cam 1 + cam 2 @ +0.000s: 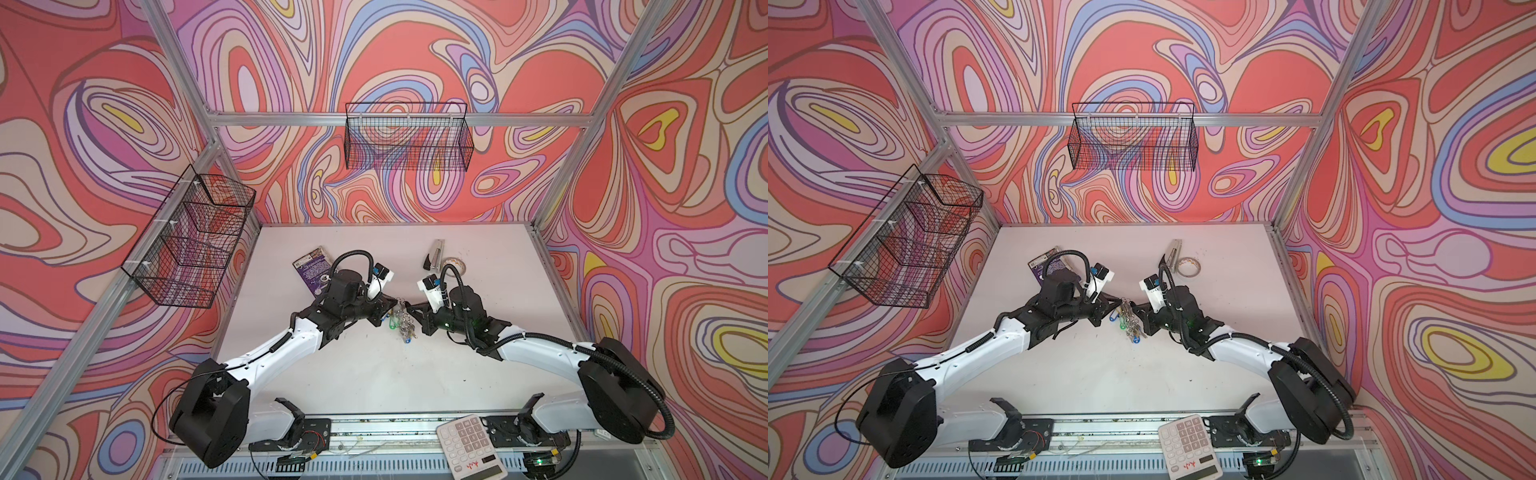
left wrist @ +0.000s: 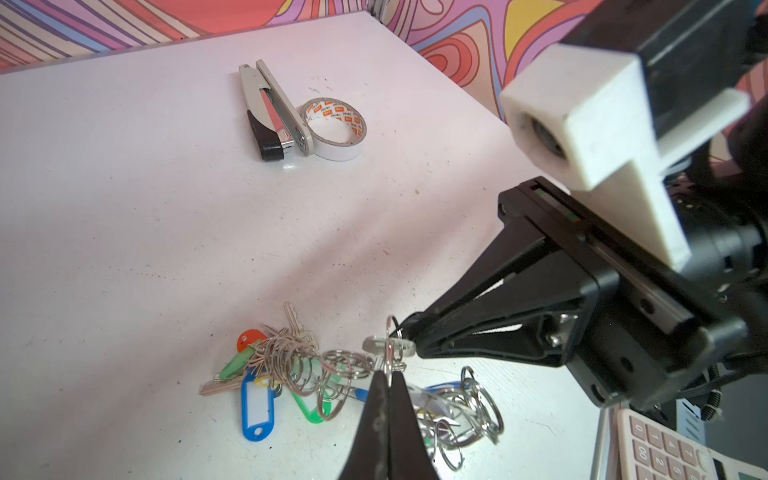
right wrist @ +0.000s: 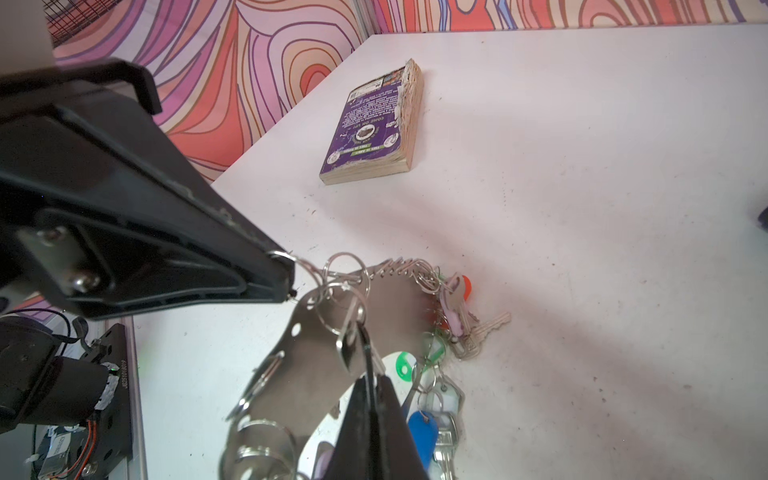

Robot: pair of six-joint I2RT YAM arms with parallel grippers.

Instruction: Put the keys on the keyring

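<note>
White table (image 1: 374,374) inside those trippy swirl walls, and you had both arms meeting mid-table over the keyring (image 3: 307,374), all of it lifted off the surface with the coloured tags hanging in the air. Your left gripper (image 2: 388,374) was pinched tight on a small split ring (image 3: 286,257) at the plate's edge. Your right gripper (image 3: 368,376) was clamped on the keys (image 3: 347,345), held right up against that same edge

stapler (image 2: 272,109) touching tape roll (image 2: 337,146) | purple book (image 3: 368,124) lying flat | white calculator (image 1: 470,445) at front edge
</note>
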